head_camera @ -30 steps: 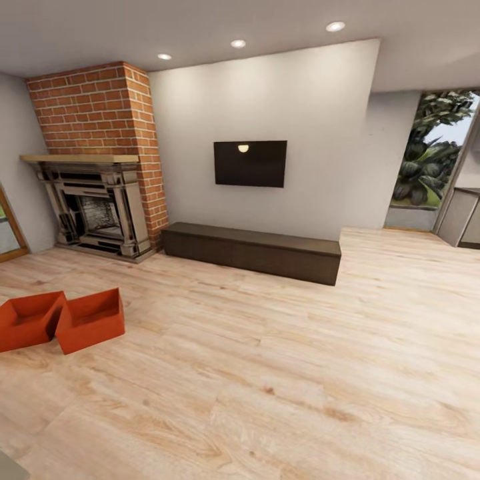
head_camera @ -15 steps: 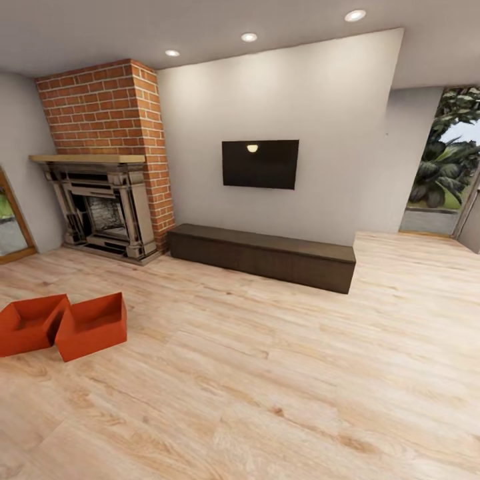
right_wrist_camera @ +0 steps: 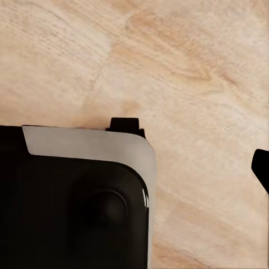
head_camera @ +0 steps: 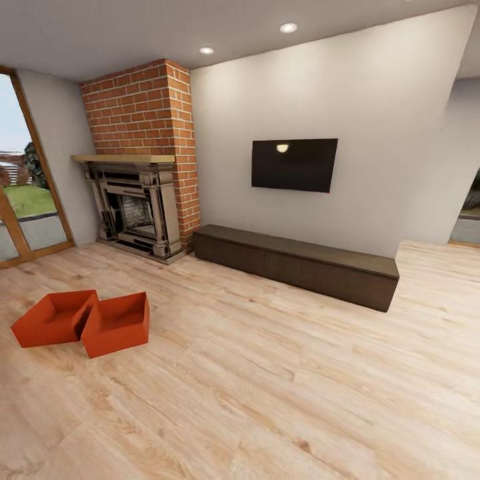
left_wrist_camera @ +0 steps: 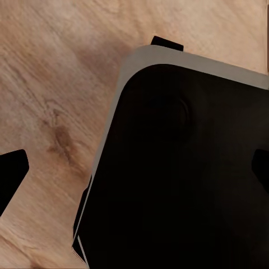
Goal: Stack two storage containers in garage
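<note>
Two red-orange open-top storage containers sit side by side on the light wood-plank floor of the living room, at the left of the head view. The left container touches the right container at a corner. Both are empty and upright. In the left wrist view my left gripper hangs open over my dark base, one fingertip at each edge of the picture. In the right wrist view one fingertip of my right gripper stands far out at the edge, over wood planks.
A brick fireplace stands in the far left corner, with a wood-framed glass door beside it. A long low dark cabinet runs along the cream wall under a wall-mounted TV. An opening shows at the far right.
The whole head view has shifted to the right as the camera turned left. The glass door has come further into view. The containers lie as before on the floor.
</note>
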Robot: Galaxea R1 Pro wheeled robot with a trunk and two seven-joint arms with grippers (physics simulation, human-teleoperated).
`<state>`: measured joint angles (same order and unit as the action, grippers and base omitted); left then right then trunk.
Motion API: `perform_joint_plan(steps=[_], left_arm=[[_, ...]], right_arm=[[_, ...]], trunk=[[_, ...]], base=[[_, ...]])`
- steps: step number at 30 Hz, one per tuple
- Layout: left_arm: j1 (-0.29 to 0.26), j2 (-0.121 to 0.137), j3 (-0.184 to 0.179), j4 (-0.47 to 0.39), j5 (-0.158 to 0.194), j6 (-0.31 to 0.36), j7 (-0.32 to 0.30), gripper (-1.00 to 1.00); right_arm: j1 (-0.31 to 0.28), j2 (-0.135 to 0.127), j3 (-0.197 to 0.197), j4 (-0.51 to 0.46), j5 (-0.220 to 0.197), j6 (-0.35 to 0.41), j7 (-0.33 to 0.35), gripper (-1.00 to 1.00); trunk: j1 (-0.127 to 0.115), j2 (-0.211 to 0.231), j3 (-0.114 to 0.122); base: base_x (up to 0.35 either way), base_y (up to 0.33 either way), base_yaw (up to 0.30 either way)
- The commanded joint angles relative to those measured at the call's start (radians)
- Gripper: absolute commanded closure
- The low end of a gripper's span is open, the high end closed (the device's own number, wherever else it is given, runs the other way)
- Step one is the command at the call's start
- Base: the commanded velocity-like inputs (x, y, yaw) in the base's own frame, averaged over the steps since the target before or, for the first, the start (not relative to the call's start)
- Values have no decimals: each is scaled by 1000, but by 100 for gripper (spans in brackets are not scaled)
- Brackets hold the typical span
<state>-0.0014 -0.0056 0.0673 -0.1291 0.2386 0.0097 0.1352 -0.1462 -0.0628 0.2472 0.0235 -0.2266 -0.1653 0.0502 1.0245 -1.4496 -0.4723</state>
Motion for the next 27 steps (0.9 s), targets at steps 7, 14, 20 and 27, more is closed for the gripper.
perform_joint_plan(steps=[7,14,20,27], left_arm=[[0,-1,6,0,2,1,2,-100],[0,-1,6,0,2,2,1,-100],[0,-1,6,0,2,3,1,-100],[0,-1,6,0,2,3,1,-100]], right_arm=[[-1,0,10,3,-9,-5,6,-100],[-1,0,12,3,-7,-5,7,-100],[-1,0,12,3,-7,-5,7,-100],[-1,0,11,3,-10,-5,5,-100]], trunk=[[1,0,-1],[1,0,-1],[1,0,-1],[1,0,-1]], base=[[320,0,51],[320,0,2],[320,0,0],[320,-1,0]])
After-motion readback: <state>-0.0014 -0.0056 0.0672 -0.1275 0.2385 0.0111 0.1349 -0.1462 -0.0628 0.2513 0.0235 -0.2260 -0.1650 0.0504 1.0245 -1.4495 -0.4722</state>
